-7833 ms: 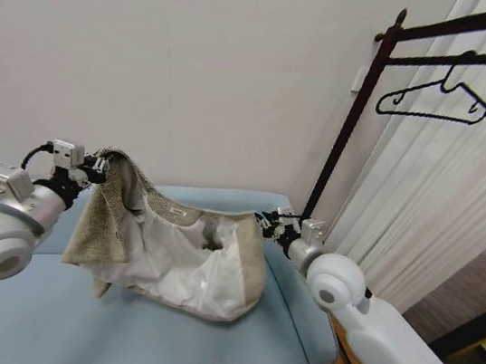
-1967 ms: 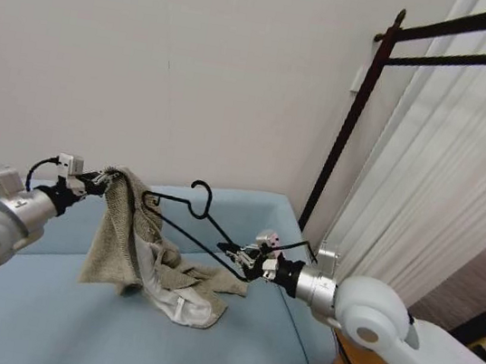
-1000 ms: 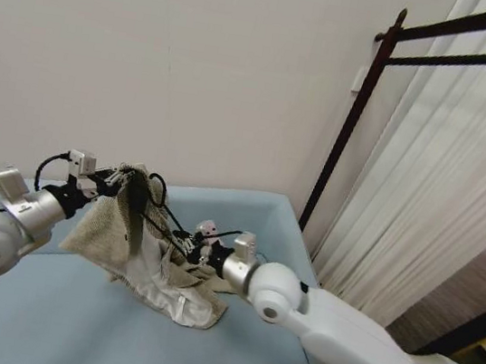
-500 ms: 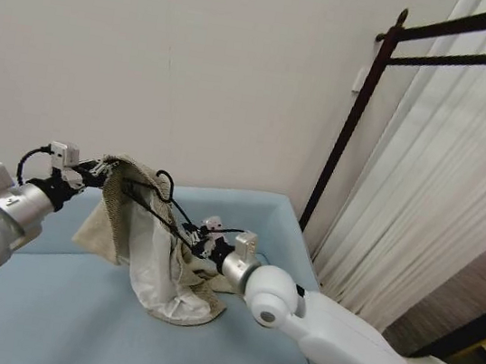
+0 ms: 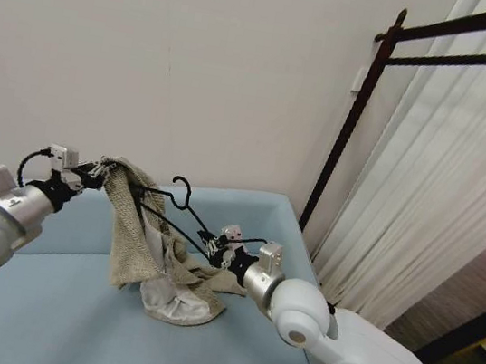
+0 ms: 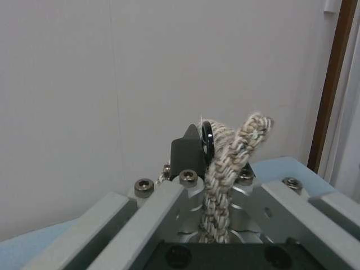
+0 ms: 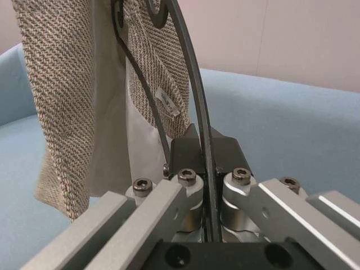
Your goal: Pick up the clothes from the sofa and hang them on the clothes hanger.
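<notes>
A beige woven garment [image 5: 138,240] with white lining hangs from my left gripper [image 5: 98,175], which is shut on its top edge; the lower part lies bunched on the sofa. In the left wrist view the woven fabric [image 6: 236,140] is pinched in the left gripper [image 6: 212,154]. My right gripper [image 5: 220,246] is shut on the near shoulder end of a black hanger [image 5: 185,217], whose hook stands just right of the garment and whose far end reaches into its top. The right wrist view shows the hanger wire [image 7: 194,107] clamped in the right gripper [image 7: 206,154], with the garment [image 7: 62,84] beyond.
The light blue sofa [image 5: 40,316] spans the lower left. A dark clothes rack [image 5: 352,116] with two top rails stands at the right, beside a white curtain [image 5: 441,203]. A plain wall is behind.
My right gripper has shifted right with the hanger, so the hook now stands clear of the garment. The garment has sagged lower onto the sofa. The left gripper has hardly moved.
</notes>
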